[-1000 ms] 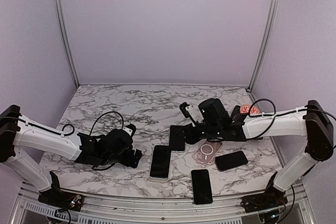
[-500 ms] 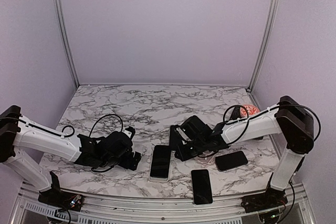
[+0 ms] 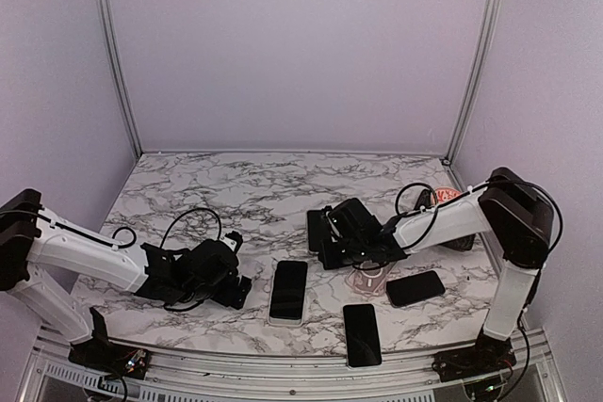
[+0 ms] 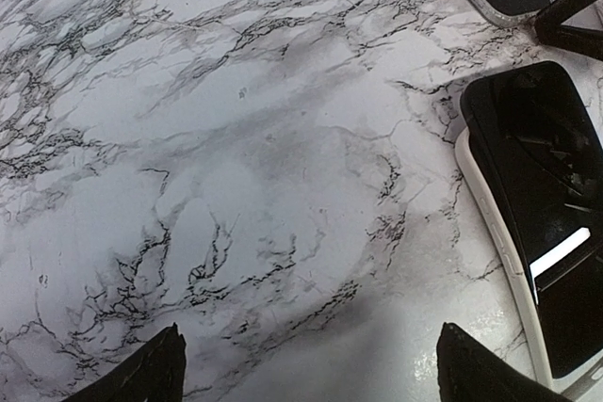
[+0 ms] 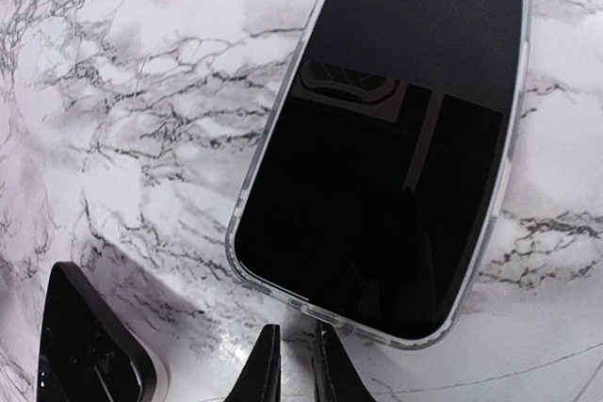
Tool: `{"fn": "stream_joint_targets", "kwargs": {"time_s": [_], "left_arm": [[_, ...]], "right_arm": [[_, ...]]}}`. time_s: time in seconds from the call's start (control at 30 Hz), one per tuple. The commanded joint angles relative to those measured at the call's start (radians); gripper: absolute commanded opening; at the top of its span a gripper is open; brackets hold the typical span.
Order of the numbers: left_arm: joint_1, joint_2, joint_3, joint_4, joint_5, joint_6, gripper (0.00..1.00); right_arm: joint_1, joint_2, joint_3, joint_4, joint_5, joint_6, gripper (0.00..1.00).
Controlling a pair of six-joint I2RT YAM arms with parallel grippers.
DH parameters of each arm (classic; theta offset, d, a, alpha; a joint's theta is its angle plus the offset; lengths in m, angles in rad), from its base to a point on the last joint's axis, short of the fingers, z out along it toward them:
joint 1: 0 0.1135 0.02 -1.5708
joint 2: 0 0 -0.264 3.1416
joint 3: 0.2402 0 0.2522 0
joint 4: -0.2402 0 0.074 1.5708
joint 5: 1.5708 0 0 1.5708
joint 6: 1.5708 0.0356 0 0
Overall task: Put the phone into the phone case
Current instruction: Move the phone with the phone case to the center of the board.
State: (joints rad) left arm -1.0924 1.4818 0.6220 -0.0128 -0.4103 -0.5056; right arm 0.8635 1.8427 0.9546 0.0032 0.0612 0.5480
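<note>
An empty clear phone case with a round ring lies at centre right, partly under my right arm. Two bare black phones lie near it, one to its right and one at the front edge. My right gripper is low over the table, its fingers all but together with nothing between them. Its tips sit just short of the bottom edge of a phone in a clear case. My left gripper hangs open over bare marble, left of a phone in a white case.
A red round object sits at the back right by the frame post. The corner of the white-cased phone shows beside my right fingers. Metal frame posts and purple walls close in the table.
My right gripper has dropped low, swung left toward the clear-cased phone and closed its fingers. The left arm has barely shifted.
</note>
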Motion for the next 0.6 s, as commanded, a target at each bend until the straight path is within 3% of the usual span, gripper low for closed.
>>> {"fn": "stream_joint_targets", "kwargs": {"time_s": [0.0,0.23,0.37,0.57], "left_arm": [[-0.006,0.002,0.010,0.002,0.028,0.025,0.90],[-0.044,-0.063,-0.054,0.003,0.108,0.080,0.78],[-0.063,-0.019,-0.044,0.033,0.141,0.073,0.61],[-0.093,0.027,-0.038,0.084,0.177,0.079,0.57]], "right_arm": [[-0.003,-0.005,0.031,0.035,0.021,-0.049,0.13],[0.122,-0.078,0.027,-0.221,0.079,-0.004,0.13],[0.171,-0.073,0.029,-0.302,0.111,0.047,0.13],[0.244,-0.009,0.107,-0.368,0.152,0.063,0.12]]}}
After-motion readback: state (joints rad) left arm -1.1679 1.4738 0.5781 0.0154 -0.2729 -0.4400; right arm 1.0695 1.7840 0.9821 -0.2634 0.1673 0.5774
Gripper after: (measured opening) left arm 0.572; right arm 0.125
